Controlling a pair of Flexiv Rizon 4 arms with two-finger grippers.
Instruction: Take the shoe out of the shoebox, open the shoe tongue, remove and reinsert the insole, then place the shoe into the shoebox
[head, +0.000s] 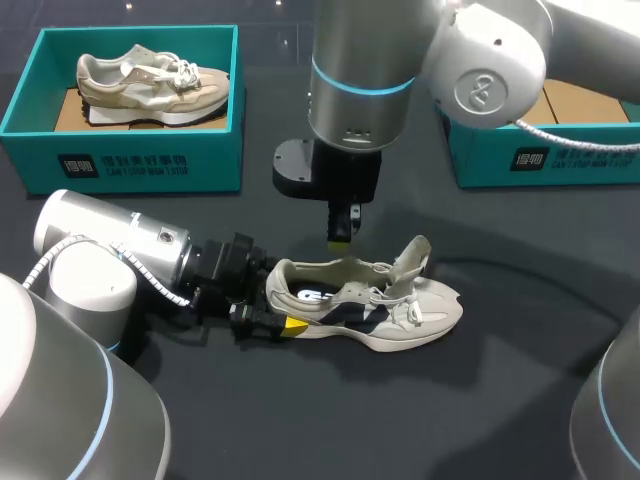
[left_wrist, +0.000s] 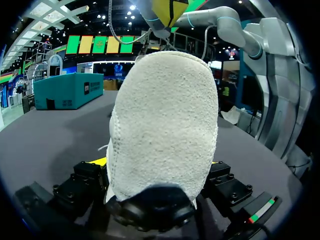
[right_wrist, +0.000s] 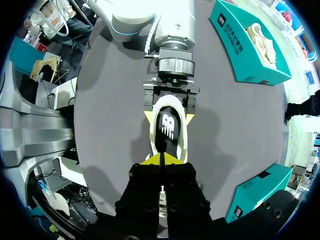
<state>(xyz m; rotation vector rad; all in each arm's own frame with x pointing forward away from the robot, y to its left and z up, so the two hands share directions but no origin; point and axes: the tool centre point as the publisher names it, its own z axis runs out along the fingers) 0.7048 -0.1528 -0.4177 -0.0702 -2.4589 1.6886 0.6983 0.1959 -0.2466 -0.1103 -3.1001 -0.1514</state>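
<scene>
Head view: the left gripper pinches the heel of the shoe on the desk; the right gripper, pressed together, hangs just above the shoe's opening.

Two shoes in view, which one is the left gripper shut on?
The shoe on the table, tongue raised: the left gripper clamps its heel from both sides. The other shoe lies in the teal shoebox, untouched.
</scene>
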